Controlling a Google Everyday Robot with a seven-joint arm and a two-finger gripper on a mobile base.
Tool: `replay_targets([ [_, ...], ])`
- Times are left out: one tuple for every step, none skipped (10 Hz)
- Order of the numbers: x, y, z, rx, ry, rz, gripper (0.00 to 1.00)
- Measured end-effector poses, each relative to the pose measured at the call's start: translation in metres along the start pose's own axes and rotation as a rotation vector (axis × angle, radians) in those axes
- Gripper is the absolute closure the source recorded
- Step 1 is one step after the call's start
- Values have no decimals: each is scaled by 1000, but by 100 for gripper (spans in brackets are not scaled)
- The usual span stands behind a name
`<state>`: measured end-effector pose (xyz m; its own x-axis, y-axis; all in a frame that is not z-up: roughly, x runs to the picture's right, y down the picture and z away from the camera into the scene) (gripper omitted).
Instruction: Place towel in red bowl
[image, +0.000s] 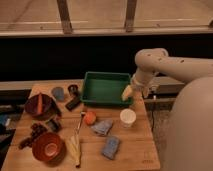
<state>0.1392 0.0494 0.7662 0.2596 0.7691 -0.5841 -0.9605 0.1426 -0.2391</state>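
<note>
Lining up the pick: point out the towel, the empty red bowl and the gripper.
towel (102, 126): camera view, middle of the crumpled cloth.
red bowl (48, 147): camera view, bare inside of the front-left bowl.
gripper (128, 93): camera view, its tip, at the right edge of the green tray (106, 74).
</note>
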Motion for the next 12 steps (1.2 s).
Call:
replay_targets([
  [-3,20,5,0,8,-52,29],
  [-5,43,10,-8,19,-111,29],
  [-5,65,13,-24,19,-165,29],
  [-3,72,14,-27,24,-186,29],
  [-3,70,14,-24,23,-185,29],
  [-2,69,13,-24,24,-184,29],
  [-2,69,13,-25,24,-184,29],
  [-3,71,14,-27,24,-189,29],
  [-1,73,19,-29,48,-216,29],
  [0,82,27,-34,68,-248,29],
  [-3,97,40,-42,89,-286,29],
  [-5,112,51,-50,112,-317,29],
])
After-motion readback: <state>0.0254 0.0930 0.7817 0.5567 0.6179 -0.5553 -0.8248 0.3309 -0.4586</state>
